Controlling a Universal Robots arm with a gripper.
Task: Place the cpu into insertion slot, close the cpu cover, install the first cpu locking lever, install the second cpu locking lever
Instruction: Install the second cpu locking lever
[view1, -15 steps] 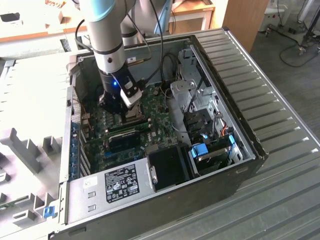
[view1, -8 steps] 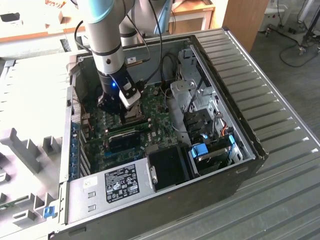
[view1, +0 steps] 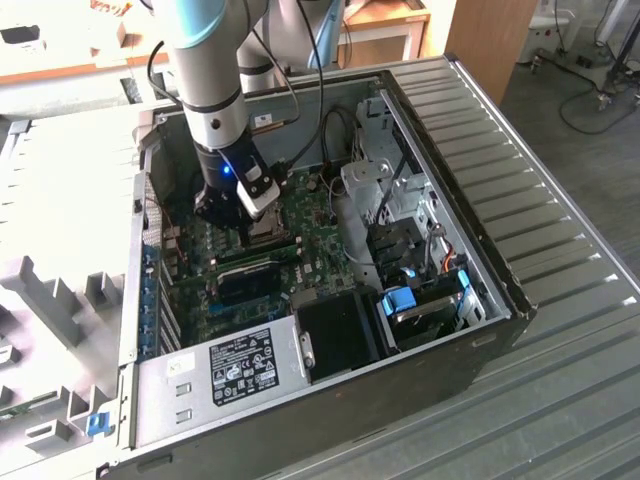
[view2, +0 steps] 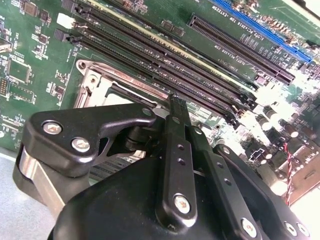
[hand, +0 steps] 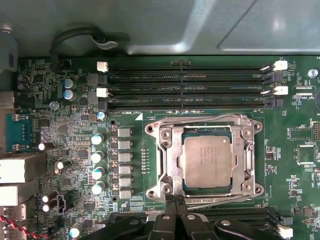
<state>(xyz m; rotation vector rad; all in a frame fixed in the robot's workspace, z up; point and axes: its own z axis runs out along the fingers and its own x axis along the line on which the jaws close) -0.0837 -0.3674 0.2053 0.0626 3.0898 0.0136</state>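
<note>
Bench: your grey ribbed bench (view1: 560, 330) carries the open computer case (view1: 455, 250), lying on its side.
Arm: you see the arm (view1: 215, 90) coming straight down into the case in the exterior view, over the green motherboard (view1: 310, 235), toward the exterior view's left half of the board.
Motherboard: long black memory slots (hand: 185, 82) run parallel to one edge of the socket; more of them sit on its opposite side, just under the claw.
Cpu cover: the silvery frame, the cpu cover (hand: 170, 155), lies flat over the socket, window around the chip. Looks closed to you; judged only from the first wrist view.
Insertion slot: the insertion slot (hand: 186, 186) is under that frame, dark rim visible around the chip.
Cpu: the cpu (hand: 207, 161) sits in the slot, flat and square, metal top up. Placement looks done.
Levers: thin wire levers (hand: 200, 120) run along the socket edges; you cannot tell whether they are latched.
Claw: the claw (hand: 176, 199) has fingers (view2: 175, 112) pinched together to a narrow tip, nothing held.
Key relation: claw tip hangs at the socket edge on the side away from the four upper memory slots, just beside the frame's rim; the cpu lies just beyond the tip, toward those slots. The lever wire along that edge runs crosswise to the claw's fingers.
</note>
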